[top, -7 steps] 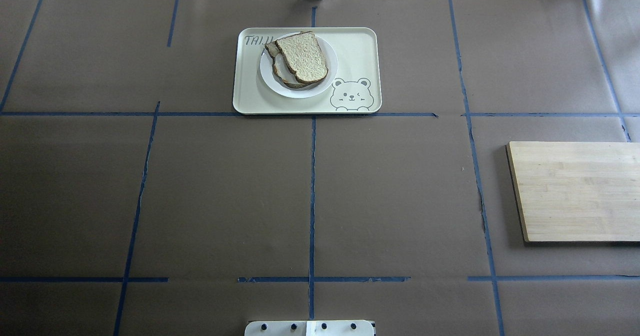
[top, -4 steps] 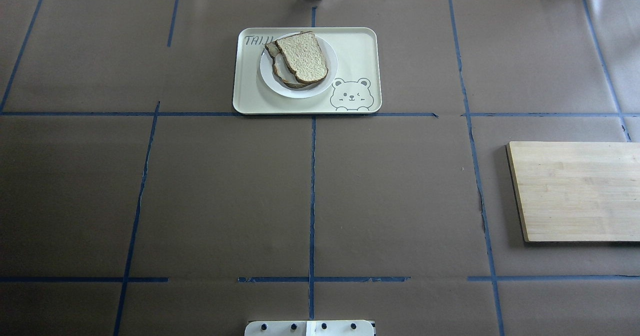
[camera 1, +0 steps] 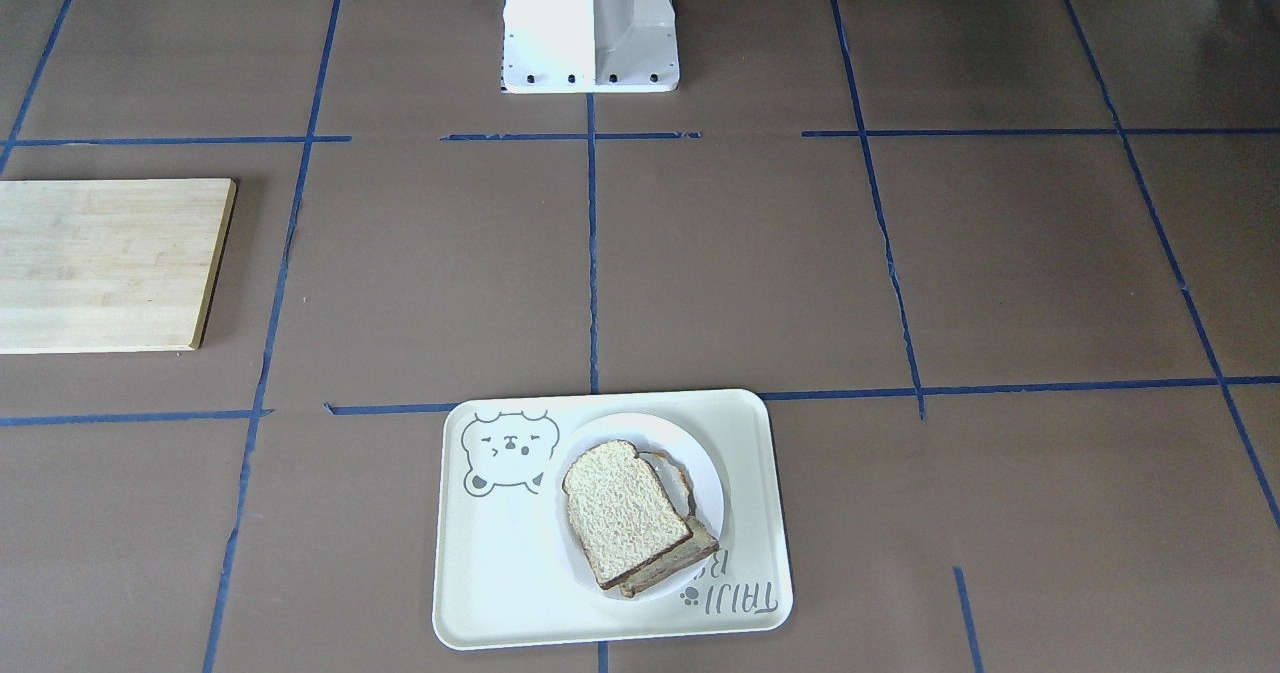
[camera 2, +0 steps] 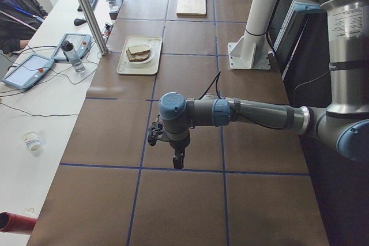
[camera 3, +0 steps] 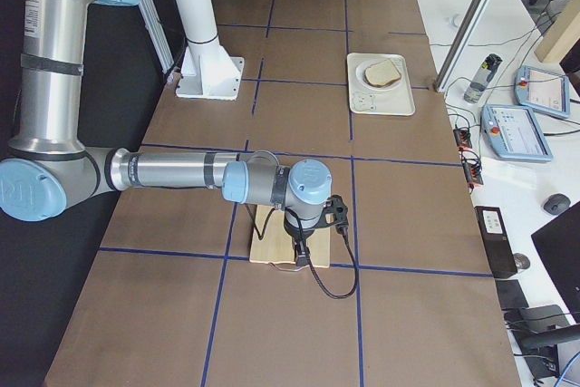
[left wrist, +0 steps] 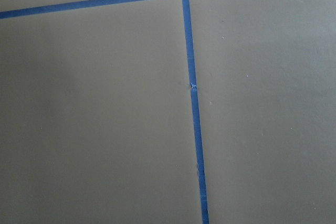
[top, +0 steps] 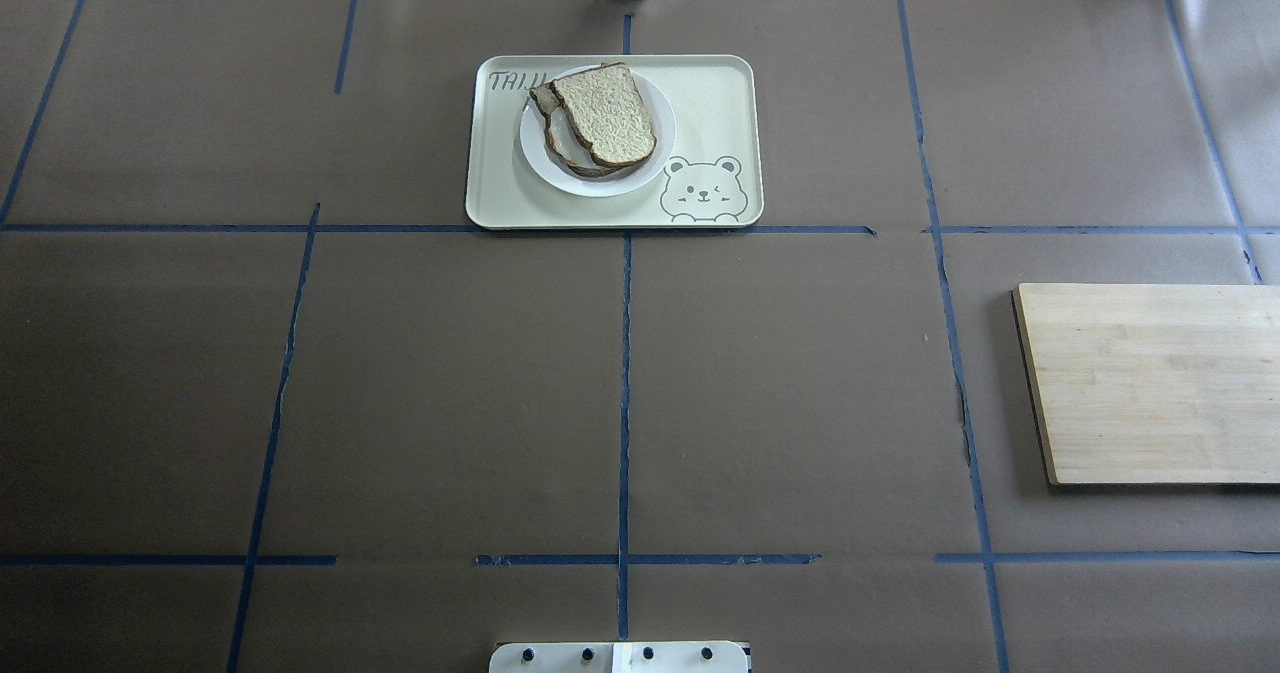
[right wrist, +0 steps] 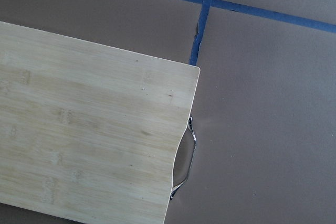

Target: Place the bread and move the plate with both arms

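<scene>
White plate (top: 600, 185) sits on the cream bear tray (top: 720, 103), at the table's far side from the robot. Bread (top: 605, 113) lies on the plate, atop a second slice (top: 545, 101). Left gripper (camera 2: 178, 159) hangs over bare brown paper, well apart from the tray. Right gripper (camera 3: 299, 249) hangs over the bamboo cutting board (top: 1150, 383). Jaw opening on both: cannot tell.

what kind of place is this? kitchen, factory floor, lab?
Probably a robotics lab bench, not a kitchen: the table is covered in brown paper gridded with blue tape, the left arm and right arm reach over it, and teach pendants lie on the side desk.
</scene>
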### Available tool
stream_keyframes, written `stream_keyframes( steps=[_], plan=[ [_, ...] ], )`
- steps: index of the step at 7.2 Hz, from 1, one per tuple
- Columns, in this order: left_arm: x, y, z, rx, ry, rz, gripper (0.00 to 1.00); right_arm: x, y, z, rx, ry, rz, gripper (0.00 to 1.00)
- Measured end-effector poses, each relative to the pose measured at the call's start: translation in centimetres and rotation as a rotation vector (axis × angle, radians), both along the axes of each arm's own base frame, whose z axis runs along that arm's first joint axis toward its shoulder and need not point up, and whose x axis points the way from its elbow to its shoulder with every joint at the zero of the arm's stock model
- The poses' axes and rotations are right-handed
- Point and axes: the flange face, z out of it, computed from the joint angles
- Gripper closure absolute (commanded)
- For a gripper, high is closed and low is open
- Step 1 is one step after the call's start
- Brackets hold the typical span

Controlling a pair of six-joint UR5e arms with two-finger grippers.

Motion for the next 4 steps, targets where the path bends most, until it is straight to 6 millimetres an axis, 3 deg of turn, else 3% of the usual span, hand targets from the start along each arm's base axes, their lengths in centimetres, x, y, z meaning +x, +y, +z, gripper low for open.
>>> stream_keyframes(
  steps=[4],
  plan=[
    [0.08, -0.05, -0.11, 0.003, 0.003, 0.002, 0.00, -1.12, 0.07, 0.28, -0.008, 0.000, -0.027, 0.00]
  ],
)
